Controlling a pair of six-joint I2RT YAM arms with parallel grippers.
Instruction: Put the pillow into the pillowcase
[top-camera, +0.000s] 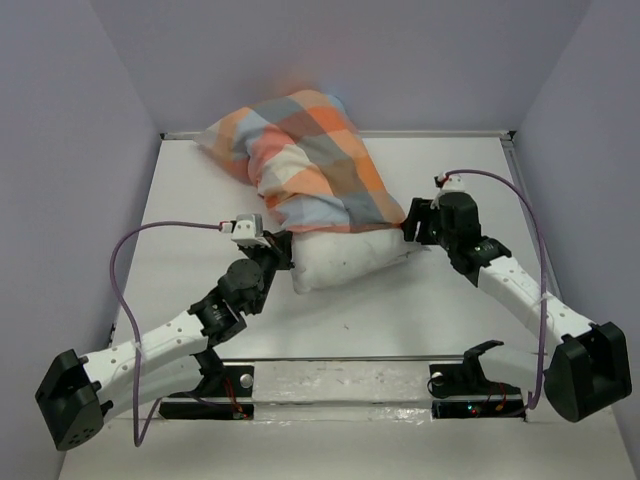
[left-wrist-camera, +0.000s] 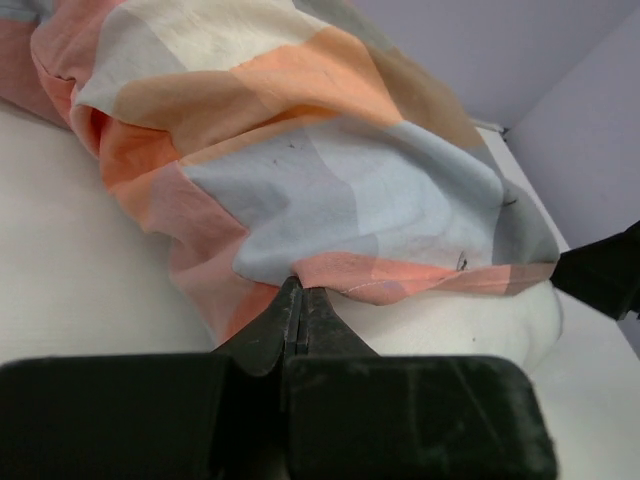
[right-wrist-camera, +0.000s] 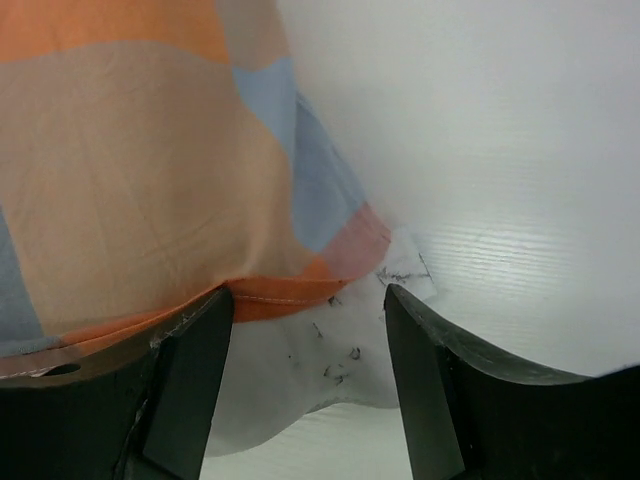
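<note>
Overhead: we find pillowcase (top-camera: 310, 150) covering far part of pillow (top-camera: 350, 262), white near end bare, on table (top-camera: 180, 200). Left gripper (top-camera: 285, 245) at pillow's left edge, right gripper (top-camera: 412, 232) at its right. Finger gaps too small to read here.

Left wrist: we see left gripper (left-wrist-camera: 300, 292) pinched tight on pillowcase (left-wrist-camera: 350, 190) hem, folds running to tips. Pillow (left-wrist-camera: 470, 320) shows below hem. Dark shape at right edge cut off.

Right wrist: right gripper (right-wrist-camera: 308, 298) spread wide, gripping nothing. Pillowcase (right-wrist-camera: 150, 170) hem and pillow (right-wrist-camera: 290, 370) corner lie between fingers. Label (right-wrist-camera: 405, 270) print unreadable.
</note>
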